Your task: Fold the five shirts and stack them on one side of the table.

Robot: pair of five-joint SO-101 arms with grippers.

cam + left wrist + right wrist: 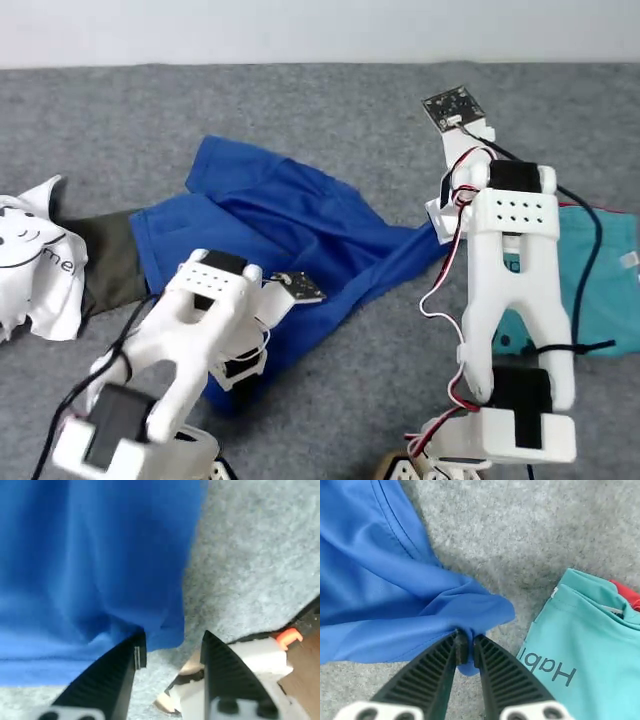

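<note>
High view: crumpled royal-blue fabric shirt (290, 230) sits mid-table on the grey felt table cover (330, 110), spread between both arms. Right gripper (470, 645) is clenched on a bunched corner at the shirt's right end. That corner is just beside a folded teal shirt with dark print (590, 645) at the right edge of the table, with a red garment (631, 594) peeking out beneath it. Left gripper (172, 647) is released, jaws apart, at the blue shirt's near hem. One finger (125, 665) is against the cloth edge, nothing pinched. White printed shirt (35, 260) lies at the left edge, on a dark olive garment (105, 260) that abuts the blue one.
</note>
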